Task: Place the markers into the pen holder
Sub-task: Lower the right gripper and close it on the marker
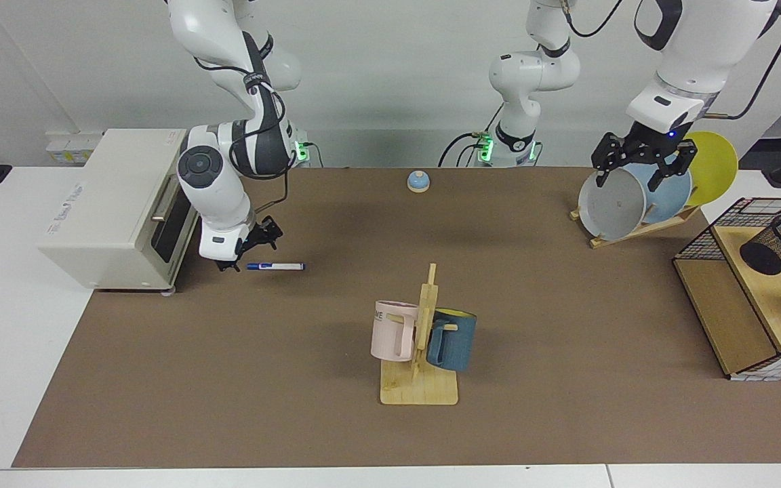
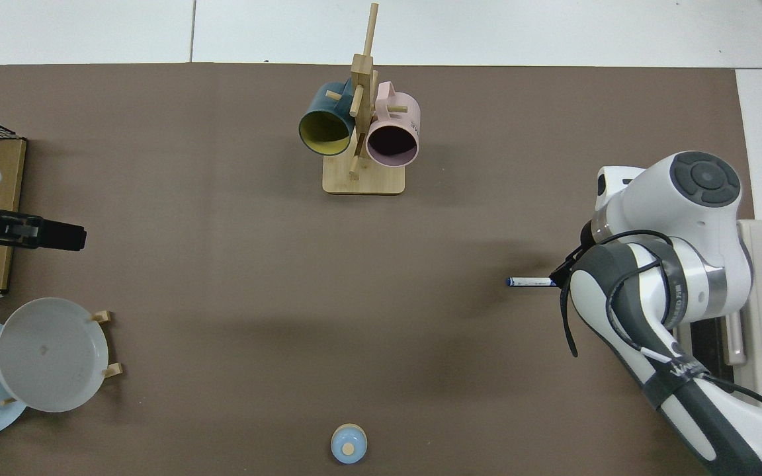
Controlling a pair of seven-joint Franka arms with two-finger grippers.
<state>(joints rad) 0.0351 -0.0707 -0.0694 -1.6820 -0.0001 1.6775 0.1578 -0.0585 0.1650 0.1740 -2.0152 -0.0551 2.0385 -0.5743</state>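
Observation:
The marker (image 1: 275, 266) lies flat on the brown mat, white barrel with blue ends. My right gripper (image 1: 249, 248) hangs open just above and behind its left end, touching nothing. In the top view the right arm covers that end of the marker (image 2: 530, 281), and the gripper is mostly hidden under the wrist. The pen holder (image 1: 780, 244), a black mesh cup, lies tipped on the wooden shelf inside the wire basket at far right. My left gripper (image 1: 640, 169) waits open above the plates; the top view shows it as the left gripper (image 2: 47, 235) at the left edge.
A white oven box (image 1: 112, 203) stands just left of the right arm. A wooden mug rack (image 1: 421, 390) with a pink and a blue mug stands mid-mat. A blue bell (image 1: 418, 181) sits at the back. A plate rack (image 1: 634, 230) and the wire basket (image 1: 695, 247) occupy the right side.

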